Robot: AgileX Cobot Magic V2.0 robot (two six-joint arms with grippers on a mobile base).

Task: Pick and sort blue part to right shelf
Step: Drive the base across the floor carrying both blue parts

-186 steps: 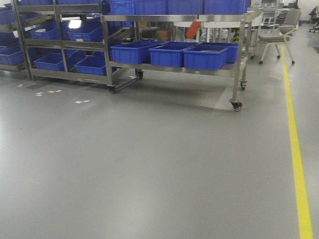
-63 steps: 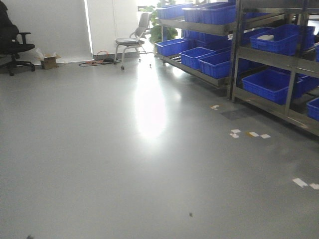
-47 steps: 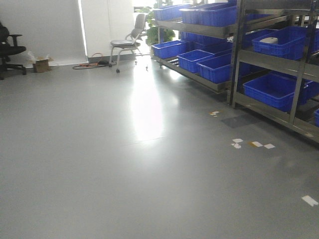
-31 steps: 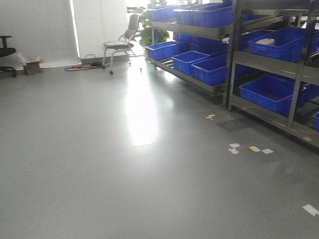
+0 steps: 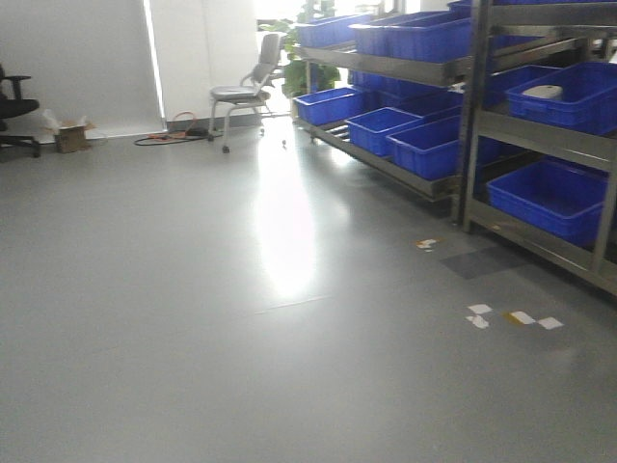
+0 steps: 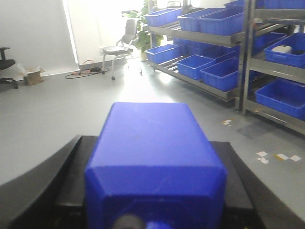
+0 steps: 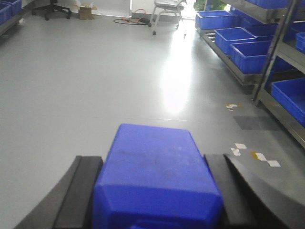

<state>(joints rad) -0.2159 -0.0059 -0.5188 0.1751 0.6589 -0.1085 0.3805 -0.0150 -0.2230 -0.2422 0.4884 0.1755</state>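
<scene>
My left gripper (image 6: 152,157) is shut on a blue block-shaped part (image 6: 155,148) that fills the lower middle of the left wrist view, with a black finger (image 6: 71,171) on each side. My right gripper (image 7: 157,176) is shut on a second blue part (image 7: 157,171) in the same way, with black fingers (image 7: 83,186) against its sides. Steel shelves (image 5: 482,125) with blue bins (image 5: 429,145) run along the right of the front view. Neither gripper shows in the front view.
Grey floor with white tape marks (image 5: 511,318) near the shelf foot. A grey chair (image 5: 246,92) stands at the back by a bright window. A black office chair (image 5: 14,111) and a small cardboard box (image 5: 69,137) are at the back left.
The view has swung from a shelf facing the camera to open floor with shelves along the right. In the last second the shelves and floor marks drifted slightly right and down.
</scene>
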